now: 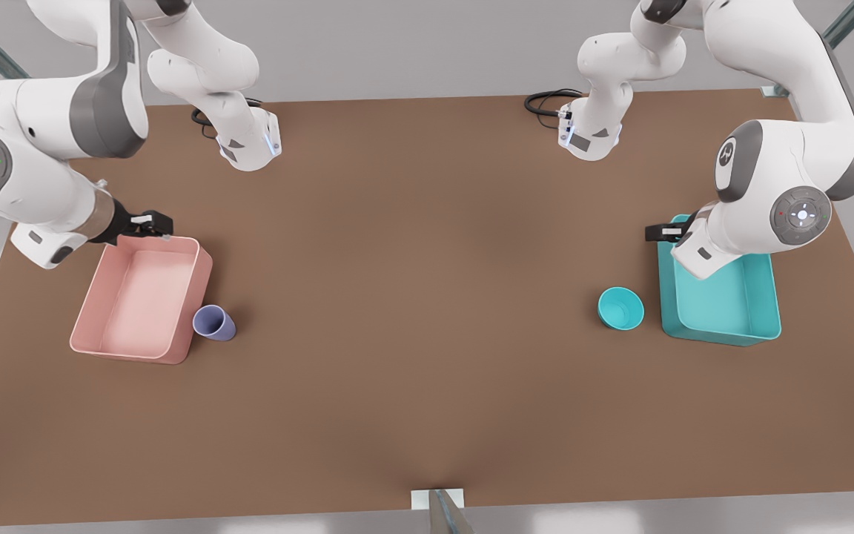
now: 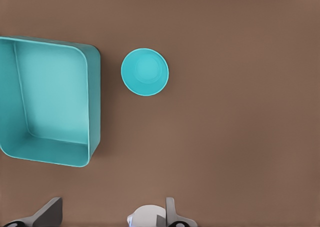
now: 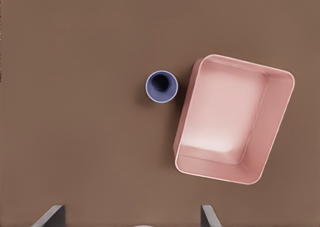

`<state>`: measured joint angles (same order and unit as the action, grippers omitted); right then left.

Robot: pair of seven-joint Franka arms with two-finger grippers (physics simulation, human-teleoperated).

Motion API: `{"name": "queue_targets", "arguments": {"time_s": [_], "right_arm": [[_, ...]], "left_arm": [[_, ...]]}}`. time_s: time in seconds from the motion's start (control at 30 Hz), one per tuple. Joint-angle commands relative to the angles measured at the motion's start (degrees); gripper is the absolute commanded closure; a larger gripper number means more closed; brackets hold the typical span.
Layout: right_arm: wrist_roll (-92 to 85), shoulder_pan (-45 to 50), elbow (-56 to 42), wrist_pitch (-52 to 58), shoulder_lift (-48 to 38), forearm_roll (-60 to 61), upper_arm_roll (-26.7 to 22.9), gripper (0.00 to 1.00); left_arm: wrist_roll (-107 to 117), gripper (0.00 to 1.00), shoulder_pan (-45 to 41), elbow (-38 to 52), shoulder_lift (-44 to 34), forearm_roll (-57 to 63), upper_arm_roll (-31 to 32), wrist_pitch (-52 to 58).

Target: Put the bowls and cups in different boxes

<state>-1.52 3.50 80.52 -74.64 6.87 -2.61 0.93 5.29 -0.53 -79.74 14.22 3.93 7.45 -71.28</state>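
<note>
While both sets of fingers stand spread with nothing between them, we see the left gripper [image 1: 663, 231] hanging above the far rim of the teal box [image 1: 762, 297] on the front view's right, and the right gripper [image 1: 151, 223] above the far rim of the pink box [image 1: 87, 311] on the front view's left. Seen from the left wrist, the left gripper's fingers [image 2: 47, 214] frame bare brown table [image 2: 240, 137], with the teal box [image 2: 92, 102] and the teal bowl [image 2: 145, 72] beyond them. In the front view the teal bowl [image 1: 621, 308] sits upright at about 9 o'clock from the teal box, just beside its near corner but apart from it, with open table all around its other sides. Seen from the right wrist, the right gripper's fingers [image 3: 50, 216] likewise stand wide over bare table, the pink box [image 3: 272, 137] and the lavender cup [image 3: 161, 86] lying ahead. In the front view the cup [image 1: 213, 323] stands at about 3 o'clock from the pink box's near corner, close against its wall; we cannot tell whether they touch. Between the two boxes we have a wide stretch of free table [image 1: 427, 297].
</note>
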Motion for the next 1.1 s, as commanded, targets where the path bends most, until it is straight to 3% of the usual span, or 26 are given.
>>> {"name": "queue_targets", "arguments": {"time_s": [0.0, 0.1, 0.23, 0.33, 0.43, 0.57, 0.83, 0.87, 1.0, 1.07], "right_arm": [[-1.47, 0.19, 0.17, -0.25, 0.16, 0.23, -0.05, 0.00], [-0.86, 6.24, -4.14, -2.51, 12.01, -0.82, -0.14, 0.00], [0.03, 9.16, -1.60, -21.06, 21.87, 1.99, -0.05, 0.00], [-1.12, 5.12, 7.02, -31.52, 22.14, 5.07, -0.05, 0.00], [-3.40, 2.22, 13.08, -41.02, 22.05, 5.16, -0.14, 0.00], [-6.30, -0.07, 25.57, -50.78, 16.08, 5.24, -0.14, 0.00], [-6.21, -0.77, 31.10, -53.86, 15.99, 5.33, -0.14, 0.00], [-6.21, -0.86, 31.63, -53.77, 15.81, 5.33, -0.14, 0.00], [-6.30, -1.21, 32.42, -52.98, 15.81, 5.24, -0.14, 0.00], [-6.30, -1.13, 32.77, -52.54, 15.99, 5.24, -0.14, 0.00]], "left_arm": [[0.60, 0.00, 0.00, 0.02, -0.07, 0.03, 0.02, 0.00], [0.86, 0.00, -1.14, 0.90, 3.71, 0.90, 0.28, -3.41], [0.95, 0.00, -4.39, 0.55, 16.10, 5.82, 1.95, -23.72], [0.60, 0.00, -4.74, -1.63, 21.29, 7.49, 1.86, -31.37], [0.78, 0.00, -4.30, -12.80, 19.89, 9.87, 1.34, -42.18], [0.78, 0.00, -4.30, -18.34, 20.06, 9.87, -0.07, -47.29], [1.13, 0.00, -4.30, -21.95, 21.73, 9.78, -0.86, -47.38], [1.13, 0.06, -4.30, -21.95, 21.82, 9.78, -0.86, -47.46], [1.04, 0.54, -4.30, -21.86, 22.08, 9.87, -1.30, -48.17], [1.04, 0.56, -4.30, -21.77, 22.17, 9.87, -1.39, -48.17]]}}
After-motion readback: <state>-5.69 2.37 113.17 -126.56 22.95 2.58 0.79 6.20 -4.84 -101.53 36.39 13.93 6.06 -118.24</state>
